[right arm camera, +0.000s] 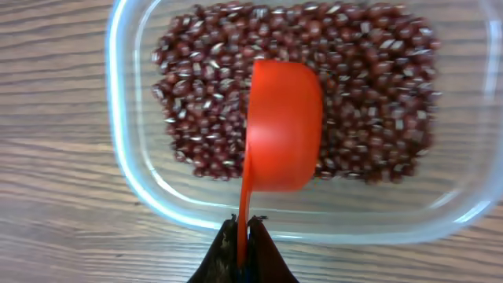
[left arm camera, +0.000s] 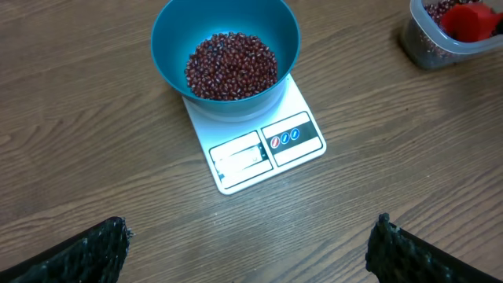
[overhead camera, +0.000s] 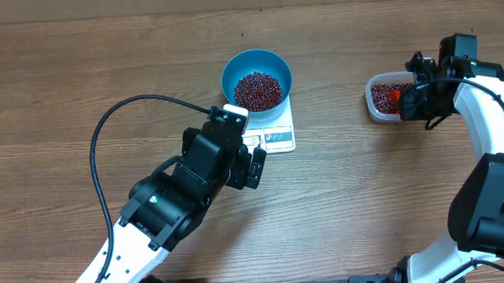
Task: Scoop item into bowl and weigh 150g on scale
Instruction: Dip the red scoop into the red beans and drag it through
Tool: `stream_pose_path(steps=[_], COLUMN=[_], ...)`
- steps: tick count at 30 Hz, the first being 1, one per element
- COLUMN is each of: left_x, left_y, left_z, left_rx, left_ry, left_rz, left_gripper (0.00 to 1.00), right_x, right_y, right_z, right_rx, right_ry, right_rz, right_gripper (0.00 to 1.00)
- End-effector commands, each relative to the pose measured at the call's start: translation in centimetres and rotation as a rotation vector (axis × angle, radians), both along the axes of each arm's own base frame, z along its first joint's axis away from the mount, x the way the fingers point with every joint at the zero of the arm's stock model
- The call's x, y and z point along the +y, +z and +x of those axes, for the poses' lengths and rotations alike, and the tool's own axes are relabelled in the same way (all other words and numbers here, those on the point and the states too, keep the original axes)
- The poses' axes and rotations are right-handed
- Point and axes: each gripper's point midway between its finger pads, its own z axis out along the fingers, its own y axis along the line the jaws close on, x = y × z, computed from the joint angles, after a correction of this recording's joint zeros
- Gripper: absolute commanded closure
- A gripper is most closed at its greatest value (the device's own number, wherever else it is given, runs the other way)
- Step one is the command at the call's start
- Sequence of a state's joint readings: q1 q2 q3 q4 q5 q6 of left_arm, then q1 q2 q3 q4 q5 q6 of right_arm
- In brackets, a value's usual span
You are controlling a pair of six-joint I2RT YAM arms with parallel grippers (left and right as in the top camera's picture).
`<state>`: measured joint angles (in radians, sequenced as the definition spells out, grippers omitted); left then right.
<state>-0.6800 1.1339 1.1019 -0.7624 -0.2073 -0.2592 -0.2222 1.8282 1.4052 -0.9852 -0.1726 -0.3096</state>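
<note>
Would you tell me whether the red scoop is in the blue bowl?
No, the red scoop is over the beans in the clear tub.

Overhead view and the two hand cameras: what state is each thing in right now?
scale: loaded, display unreadable.
blue bowl: sitting on the scale, partly filled.
beans: some in the blue bowl, more in the clear tub.
clear tub: open, beans inside.
red scoop: over the clear tub, handle pinched.
right gripper: shut on the red scoop's handle.
left gripper: open, empty.
</note>
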Motion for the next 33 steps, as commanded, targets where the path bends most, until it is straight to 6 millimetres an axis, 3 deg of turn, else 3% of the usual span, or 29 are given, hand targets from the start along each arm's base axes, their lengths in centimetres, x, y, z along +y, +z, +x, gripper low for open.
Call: stream_pose_path(steps=[1, 6, 20, 25, 33], left_x=[0.3, 0.3, 0.3, 0.3, 0.3], left_y=[0.0, 0.0, 0.0, 0.0, 0.0], left_z=[0.3, 0.3, 0.3, 0.3, 0.3], left_rx=[-0.001, -0.001, -0.001, -0.001, -0.001], left_ry=[0.024, 0.024, 0.024, 0.024, 0.024], left_rz=[-0.001, -0.001, -0.001, -0.001, -0.001], left_gripper=[0.00, 0.00, 0.00, 0.00, 0.00], right_x=[0.9, 2.6, 3.8, 3.5, 2.6], right_y=[-0.8, -0.5, 0.2, 0.2, -1.7], right_z=[-0.1, -0.1, 0.8, 1.2, 0.7], right_rx=[0.024, 0.017, -0.032, -0.049, 0.003], right_ry=[0.017, 0.037, 0.054, 0.036, -0.017], right_rz=[0.063, 0.162, 0.244, 0.286, 0.386], right_gripper=[0.96, 0.96, 0.96, 0.96, 0.96])
